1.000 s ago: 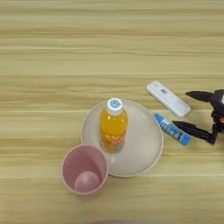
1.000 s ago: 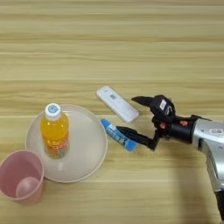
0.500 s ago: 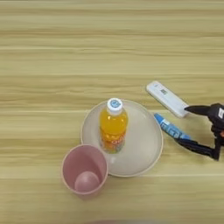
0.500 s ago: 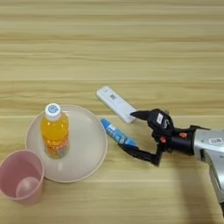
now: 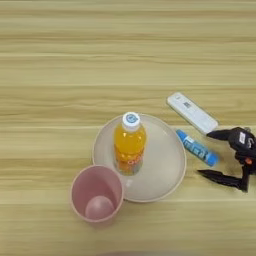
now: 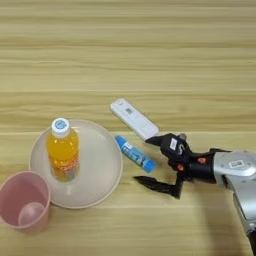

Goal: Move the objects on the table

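Round beige plate [image 5: 167,172] sits at lower centre of the frame on the wooden table [image 5: 75,60]. It holds one item: the orange-juice bottle [image 5: 129,143], upright, white cap on, juice filling most of it. Pink cup [image 5: 97,193] stands upright at the plate's lower-left edge, touching or overlapping the rim, open mouth up. Blue tube [image 6: 134,153] lies just right of the plate; white oblong device [image 6: 134,118] lies above it. Right gripper [image 6: 148,161] at right, fingers spread wide apart, grasping nothing, tips flanking the tube's right end.
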